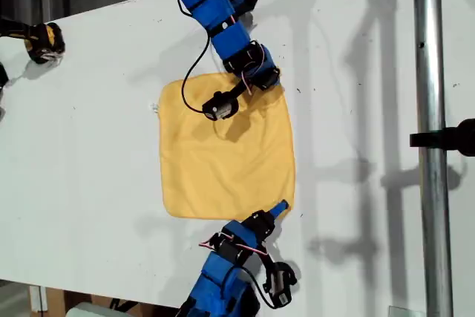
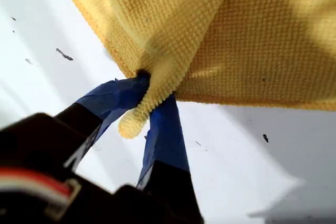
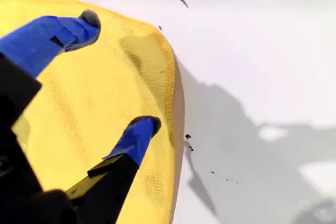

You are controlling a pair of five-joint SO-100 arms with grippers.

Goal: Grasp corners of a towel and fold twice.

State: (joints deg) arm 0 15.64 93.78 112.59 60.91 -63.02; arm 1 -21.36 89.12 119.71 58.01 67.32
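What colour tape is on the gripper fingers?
Blue, clearest on my second gripper's fingers in the second wrist view.

Flat white surface (image 1: 96,131) carried one plain yellow-orange square cloth, the towel (image 1: 226,157), spread open near the middle of the exterior view. A tiny white tag (image 1: 156,108) showed on its edge toward that view's left. Small dark specks (image 2: 64,54) marked the white top beside the cloth.

bare white table (image 1: 96,109) around towel (image 1: 223,154), metal pole (image 1: 434,139) at exterior view's right
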